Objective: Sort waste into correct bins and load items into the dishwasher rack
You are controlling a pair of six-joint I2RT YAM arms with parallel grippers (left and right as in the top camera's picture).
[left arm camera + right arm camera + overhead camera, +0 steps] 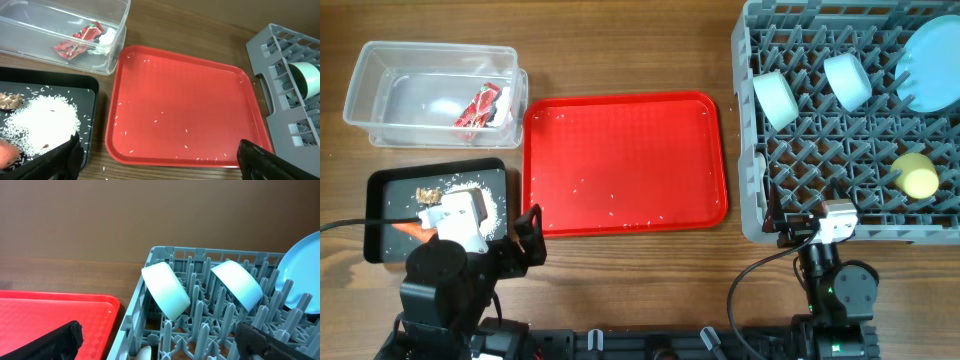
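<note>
The crumpled red-and-white wrapper lies in the clear tub; it also shows in the left wrist view. The black tray holds white rice, a brown bit and the orange carrot. The grey rack holds a pale green bowl, a white-blue bowl, a pale blue plate and a yellow cup. A white spoon tip shows in the rack's near corner. My left gripper is open and empty over the black tray's right side. My right gripper is open and empty at the rack's front left corner.
The bright red tray lies between the bins and the rack, with a few stray rice grains on it. Loose grains also lie on the wood by its near edge. Both arm bases stand at the table's front edge.
</note>
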